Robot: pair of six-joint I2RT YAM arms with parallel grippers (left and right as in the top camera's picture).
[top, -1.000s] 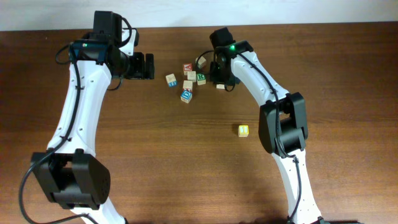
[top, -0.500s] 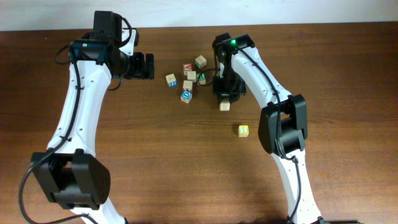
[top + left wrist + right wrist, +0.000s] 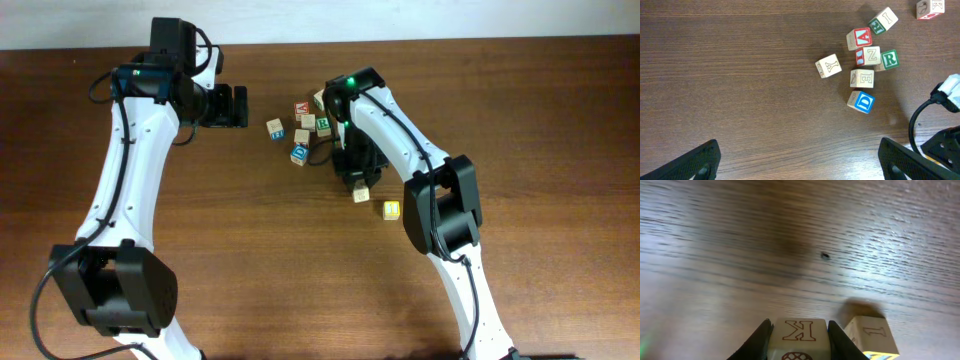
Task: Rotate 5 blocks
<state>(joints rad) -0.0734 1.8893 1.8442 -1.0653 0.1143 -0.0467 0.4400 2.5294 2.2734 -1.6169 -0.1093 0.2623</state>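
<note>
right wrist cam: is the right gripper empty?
No, a pale K block sits pinched between the two fingers of the right gripper.

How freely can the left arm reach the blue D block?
Probably yes: the left gripper is open, and bare table surrounds the blue D block except toward the E block.

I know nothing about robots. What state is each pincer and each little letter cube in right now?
Left pincer: wide open, empty.
Right pincer: closed on the K cube.
K cube: gripped between the pincer's fingers.
Yellow-sided cube: loose, standing alone.
Green R cube: loose, R facing up.
Blue D cube: loose, D facing up.
Y cube: loose, Y facing up.
</note>
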